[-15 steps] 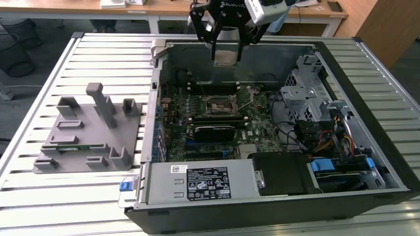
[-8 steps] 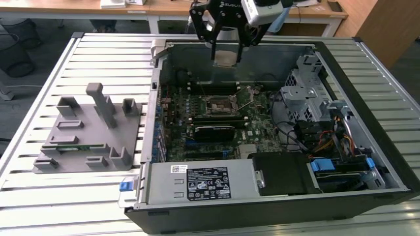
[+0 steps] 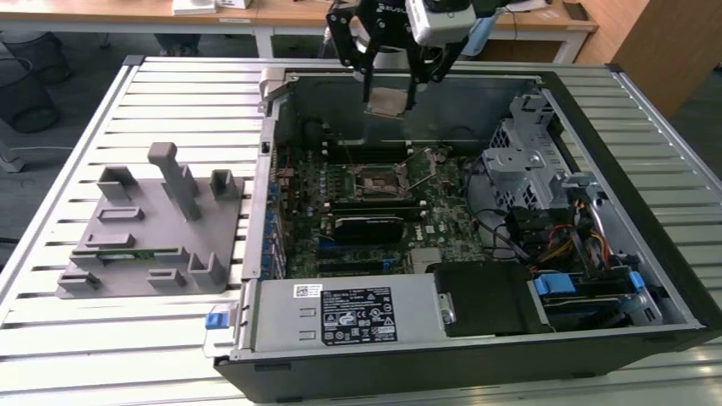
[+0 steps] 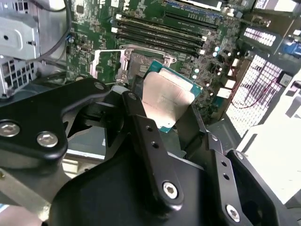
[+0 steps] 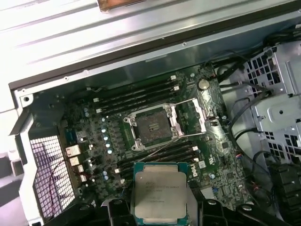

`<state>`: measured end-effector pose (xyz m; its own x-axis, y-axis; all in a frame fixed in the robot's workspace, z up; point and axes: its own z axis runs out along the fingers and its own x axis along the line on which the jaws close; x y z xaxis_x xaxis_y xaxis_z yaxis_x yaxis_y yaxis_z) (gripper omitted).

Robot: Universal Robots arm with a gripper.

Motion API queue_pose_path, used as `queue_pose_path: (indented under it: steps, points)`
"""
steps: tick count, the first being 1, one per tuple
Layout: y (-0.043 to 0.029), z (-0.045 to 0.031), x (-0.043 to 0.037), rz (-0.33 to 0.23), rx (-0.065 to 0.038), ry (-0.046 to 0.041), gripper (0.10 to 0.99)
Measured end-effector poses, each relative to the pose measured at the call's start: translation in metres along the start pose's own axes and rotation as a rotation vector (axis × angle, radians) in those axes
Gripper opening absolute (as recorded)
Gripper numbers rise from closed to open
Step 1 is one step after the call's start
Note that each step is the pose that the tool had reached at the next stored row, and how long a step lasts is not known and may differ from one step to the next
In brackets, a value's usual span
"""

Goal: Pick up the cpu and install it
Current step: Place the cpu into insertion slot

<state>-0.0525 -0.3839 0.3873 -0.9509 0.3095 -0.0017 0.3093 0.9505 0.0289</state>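
Note:
My gripper [image 3: 391, 95] hangs over the far part of the open computer case [image 3: 631, 279], shut on the cpu [image 3: 391, 101]. The cpu is a flat square chip with a pale metal top and a green rim. In the second wrist view the cpu [image 4: 165, 99] sits between two black fingers [image 4: 141, 127]. In the first wrist view the cpu [image 5: 160, 195] is level, metal top facing the camera. The motherboard's socket [image 5: 153, 127] lies below and apart from it, empty, with its metal frame [image 5: 190, 117] swung open. The same socket [image 3: 378, 178] shows in the exterior view.
A grey fixture [image 3: 158, 228] with a green memory stick [image 3: 130, 251] stands on the slatted table [image 3: 169, 101] at the exterior view's left. Inside the case are a power supply [image 3: 338, 313], a metal drive cage [image 3: 525, 161], cables [image 3: 564, 245] and memory slots [image 5: 136, 96].

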Motion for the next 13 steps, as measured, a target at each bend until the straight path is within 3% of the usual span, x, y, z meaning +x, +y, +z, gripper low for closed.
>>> queue_pose_path:
  steps: [13]
  points:
    - [0.0001, 0.0013, 0.0001, 0.185, 0.006, -0.0072, 0.529]
